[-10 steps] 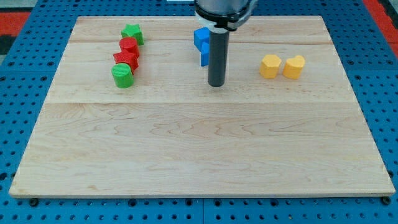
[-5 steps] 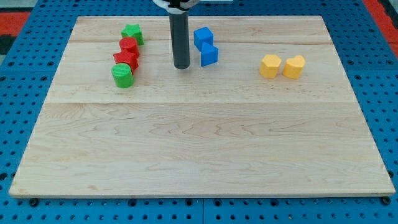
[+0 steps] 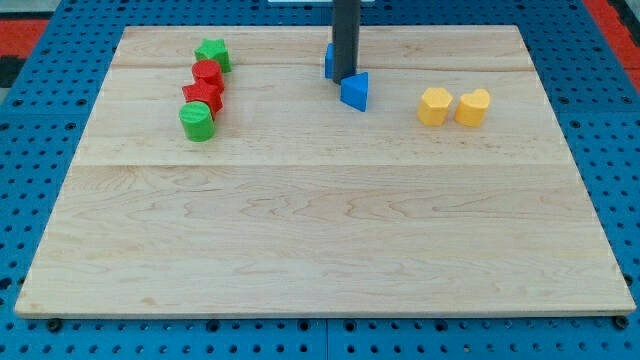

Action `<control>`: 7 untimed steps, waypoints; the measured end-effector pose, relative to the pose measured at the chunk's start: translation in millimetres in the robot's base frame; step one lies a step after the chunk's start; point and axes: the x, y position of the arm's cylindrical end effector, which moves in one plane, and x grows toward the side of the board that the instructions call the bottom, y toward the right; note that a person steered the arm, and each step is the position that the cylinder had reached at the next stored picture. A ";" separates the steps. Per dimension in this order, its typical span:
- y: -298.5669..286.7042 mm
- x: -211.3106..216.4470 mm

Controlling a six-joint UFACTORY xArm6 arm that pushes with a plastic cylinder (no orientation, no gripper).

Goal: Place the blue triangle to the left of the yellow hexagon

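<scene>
The blue triangle [image 3: 355,91] lies on the wooden board [image 3: 320,230] near the view's top, middle. My tip [image 3: 344,77] stands right at its upper left edge, touching or nearly touching it. A second blue block [image 3: 328,60] is mostly hidden behind the rod. The yellow hexagon [image 3: 434,105] sits to the triangle's right, with a gap between them. A yellow heart-like block [image 3: 473,106] lies just right of the hexagon.
A column of blocks stands at the view's upper left: a green star [image 3: 212,53], a red block [image 3: 207,74], a second red block [image 3: 202,95] and a green cylinder [image 3: 197,122]. A blue pegboard surrounds the board.
My tip moved from in front of the blue blocks to their left, then right, in between them. The blue triangle has shifted to the right and slightly down, away from the other blue block.
</scene>
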 end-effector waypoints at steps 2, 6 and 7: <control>2.7 11.0; -2.5 36.2; -3.2 50.5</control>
